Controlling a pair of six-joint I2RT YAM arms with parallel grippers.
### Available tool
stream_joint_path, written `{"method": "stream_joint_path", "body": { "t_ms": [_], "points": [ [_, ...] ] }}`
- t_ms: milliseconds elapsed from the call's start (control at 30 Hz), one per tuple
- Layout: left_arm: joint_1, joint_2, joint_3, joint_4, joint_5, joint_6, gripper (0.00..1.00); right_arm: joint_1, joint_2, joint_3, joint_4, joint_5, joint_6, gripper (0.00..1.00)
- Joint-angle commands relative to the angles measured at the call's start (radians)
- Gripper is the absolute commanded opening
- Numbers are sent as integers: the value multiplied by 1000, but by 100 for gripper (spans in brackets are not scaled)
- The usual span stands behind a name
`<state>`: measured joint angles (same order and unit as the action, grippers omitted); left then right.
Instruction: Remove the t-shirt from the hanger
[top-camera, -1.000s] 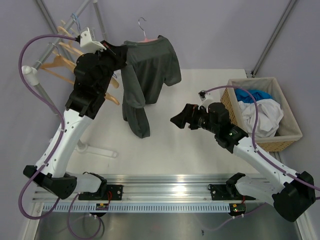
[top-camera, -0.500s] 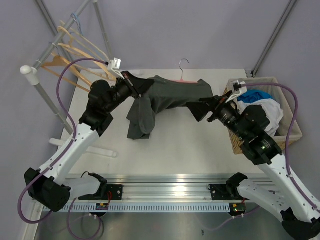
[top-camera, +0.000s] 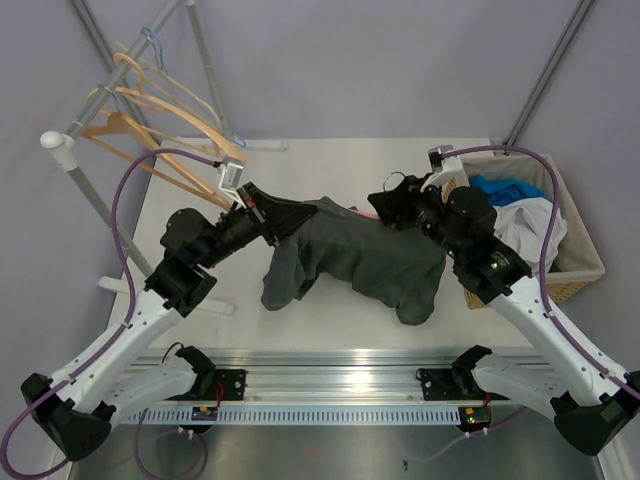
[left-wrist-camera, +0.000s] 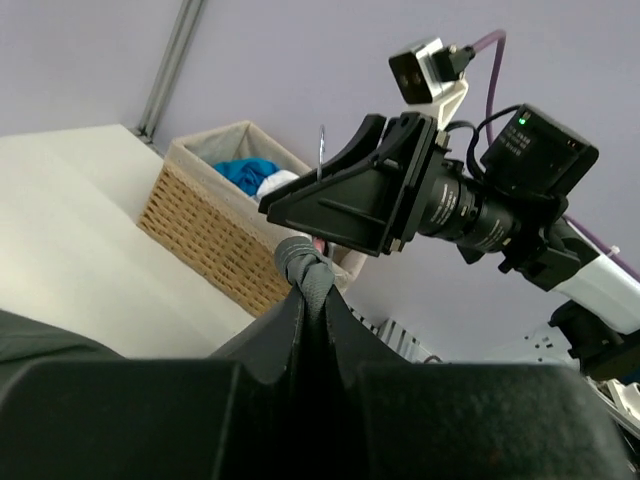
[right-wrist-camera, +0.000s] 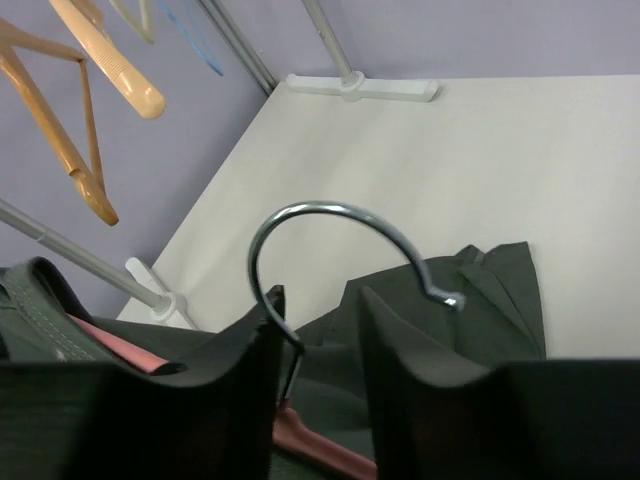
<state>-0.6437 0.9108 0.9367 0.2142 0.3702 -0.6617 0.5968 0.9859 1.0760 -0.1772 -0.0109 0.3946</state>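
Dark grey cotton t-shirt (top-camera: 372, 262) sags mid-desk (top-camera: 330, 168), strung between both arms. My left end effector (left-wrist-camera: 312, 290) clenched on fabric bunch. Right end effector (right-wrist-camera: 318, 320) closing on pink hanger with metal hook (right-wrist-camera: 340, 208) at neck. Step: stripping shirt off hanger. Next, I judge: draw hanger toward right edge, release fabric from left end effector.

Nothing legible anywhere right now. The t-shirt (top-camera: 380, 265), pinched in the left gripper (top-camera: 298, 214), shows no print, and a small sticker (top-camera: 207, 410) on the rail well behind that gripper is too tiny to read.
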Motion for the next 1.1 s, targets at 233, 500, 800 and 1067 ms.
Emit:
{"method": "stream_joint_path", "body": {
  "t_ms": [233, 500, 800, 1067],
  "points": [
    [-20, -36, -52, 123, -60, 17, 0, 1, -69, -65, 81, 37, 12, 10],
    [-20, -15, -58, 142, 38, -22, 39, 1, -56, -7, 32, 80, -28, 0],
    [-20, -88, -82, -53, 29, 56, 73, 0, 25, 229, -148, 138, -131, 0],
    [-20, -188, -194, -87, -2, 51, 71, 0, 33, 282, -169, 154, -119, 0]
  ]
}}
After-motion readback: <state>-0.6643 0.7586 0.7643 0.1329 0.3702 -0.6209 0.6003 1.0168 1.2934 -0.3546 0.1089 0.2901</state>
